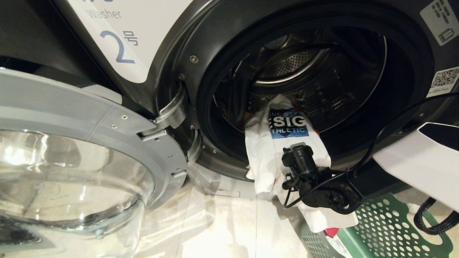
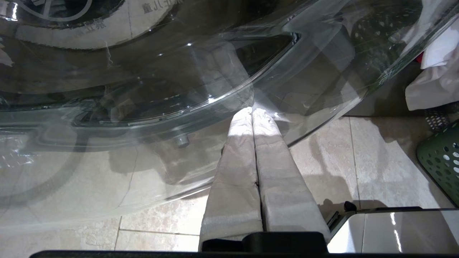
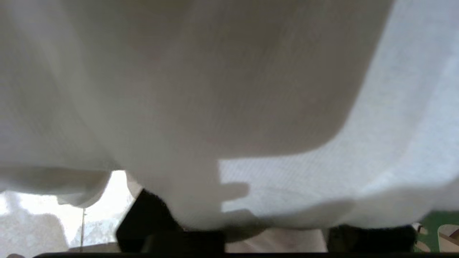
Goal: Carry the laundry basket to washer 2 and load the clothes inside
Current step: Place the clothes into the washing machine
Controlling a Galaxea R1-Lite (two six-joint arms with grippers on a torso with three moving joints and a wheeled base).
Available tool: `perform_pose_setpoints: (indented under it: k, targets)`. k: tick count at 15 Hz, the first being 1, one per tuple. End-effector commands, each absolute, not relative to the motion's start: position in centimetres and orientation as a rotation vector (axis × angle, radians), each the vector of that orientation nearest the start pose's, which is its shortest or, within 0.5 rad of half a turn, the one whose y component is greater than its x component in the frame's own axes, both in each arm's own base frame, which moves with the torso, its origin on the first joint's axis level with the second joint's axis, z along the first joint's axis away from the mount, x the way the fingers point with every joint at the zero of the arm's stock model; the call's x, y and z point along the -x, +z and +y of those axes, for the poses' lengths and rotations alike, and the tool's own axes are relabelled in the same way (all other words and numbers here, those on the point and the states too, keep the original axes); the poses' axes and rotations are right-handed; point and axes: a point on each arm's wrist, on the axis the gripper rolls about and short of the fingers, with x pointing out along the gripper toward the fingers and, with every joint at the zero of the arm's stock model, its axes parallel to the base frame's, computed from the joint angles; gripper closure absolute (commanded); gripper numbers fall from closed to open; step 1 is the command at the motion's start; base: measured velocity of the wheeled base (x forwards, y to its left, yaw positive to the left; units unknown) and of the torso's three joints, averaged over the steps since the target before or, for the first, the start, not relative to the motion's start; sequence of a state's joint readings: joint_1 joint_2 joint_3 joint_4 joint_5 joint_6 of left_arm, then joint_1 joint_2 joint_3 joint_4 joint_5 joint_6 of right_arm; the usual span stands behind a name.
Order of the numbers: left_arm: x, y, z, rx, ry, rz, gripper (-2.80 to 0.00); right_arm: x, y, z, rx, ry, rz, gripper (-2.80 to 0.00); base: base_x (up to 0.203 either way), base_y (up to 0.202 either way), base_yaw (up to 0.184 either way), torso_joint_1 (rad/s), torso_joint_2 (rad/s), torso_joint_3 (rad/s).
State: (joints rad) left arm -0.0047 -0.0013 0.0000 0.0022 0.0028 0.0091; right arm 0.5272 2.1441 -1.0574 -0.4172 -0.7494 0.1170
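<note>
I am pressing my right gripper (image 1: 299, 152), still closing, into the white shirt (image 1: 276, 143), which is hanging lengthwise from twelve toward six over washer 2's (image 1: 186, 43) door lip.

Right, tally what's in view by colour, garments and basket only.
White: 1, the white shirt hanging over the drum's lip
Red: 1, a red garment peeking under it
Green: 1, the laundry basket
Total: 3
</note>
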Motion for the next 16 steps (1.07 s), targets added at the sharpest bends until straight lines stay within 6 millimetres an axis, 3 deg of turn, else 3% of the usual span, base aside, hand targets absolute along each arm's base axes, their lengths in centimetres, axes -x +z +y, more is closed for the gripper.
perform_pose_setpoints:
  k: [1, 7, 12, 14, 16]
  targets:
    - [2.3, 7.5, 0.0, -0.009, -0.002, 0.002, 0.00, -34.0, 7.4, 18.0, 0.280, -0.249, 0.528, 0.00, 0.000, 0.000, 0.000, 0.000, 0.00, 0.000]
    - [2.3, 7.5, 0.0, -0.009, -0.002, 0.001, 0.00, -31.9, 9.2, 16.9, 0.252, -0.276, 0.602, 0.00, 0.000, 0.000, 0.000, 0.000, 0.00, 0.000]
    - [2.3, 7.5, 0.0, -0.009, -0.002, 0.000, 0.00, -28.5, 14.2, 15.7, 0.210, -0.256, 0.543, 0.00, 0.000, 0.000, 0.000, 0.000, 0.00, 0.000]
    - [2.3, 7.5, 0.0, -0.009, -0.002, 0.000, 0.00, -27.3, 15.8, 17.0, 0.193, -0.212, 0.490, 0.00, 0.000, 0.000, 0.000, 0.000, 0.00, 0.000]
    - [2.3, 7.5, 0.0, -0.009, -0.002, 0.001, 0.00, -27.4, 16.6, 18.8, 0.147, -0.226, 0.391, 0.00, 0.000, 0.000, 0.000, 0.000, 0.00, 0.000]
